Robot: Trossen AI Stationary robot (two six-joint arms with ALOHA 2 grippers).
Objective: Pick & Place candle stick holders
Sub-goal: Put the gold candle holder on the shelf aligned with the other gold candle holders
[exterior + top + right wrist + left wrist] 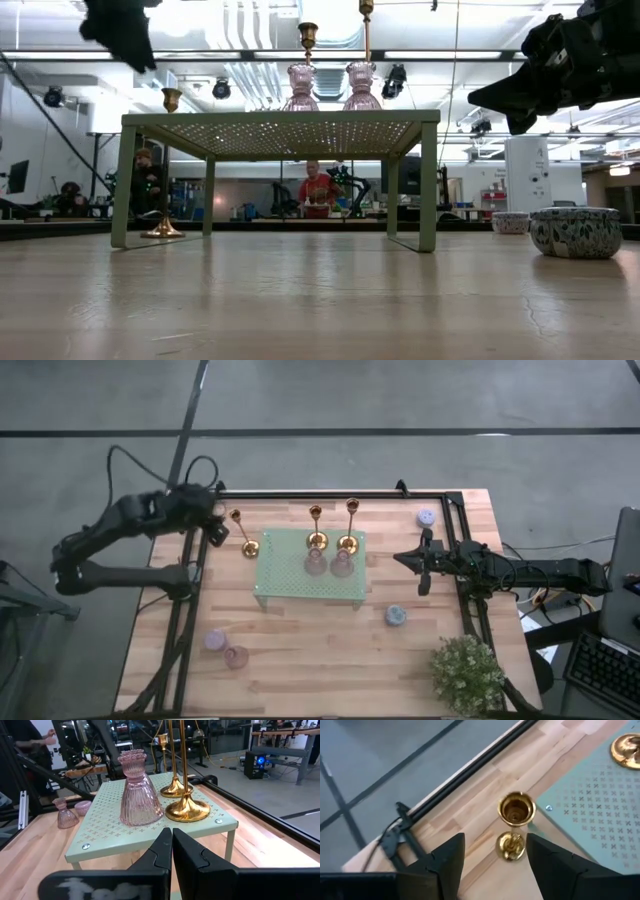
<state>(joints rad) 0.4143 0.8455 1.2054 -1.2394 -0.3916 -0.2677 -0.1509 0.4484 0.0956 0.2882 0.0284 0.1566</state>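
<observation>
The left end effector (490, 865) hangs wide above a brass candlestick (514, 825) standing on the bench (330, 650) beside the green perforated stand (290, 595). Move down to the candlestick and close on it. The right end effector (171, 847) waits closed.

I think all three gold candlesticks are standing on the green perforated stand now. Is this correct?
Not quite. Only two gold candlesticks stand on the green stand. The third candlestick stands on the wooden table beside the stand, below the left hand, whose fingers are open on either side of it. The high view shows this, and the left wrist view confirms it.
</observation>
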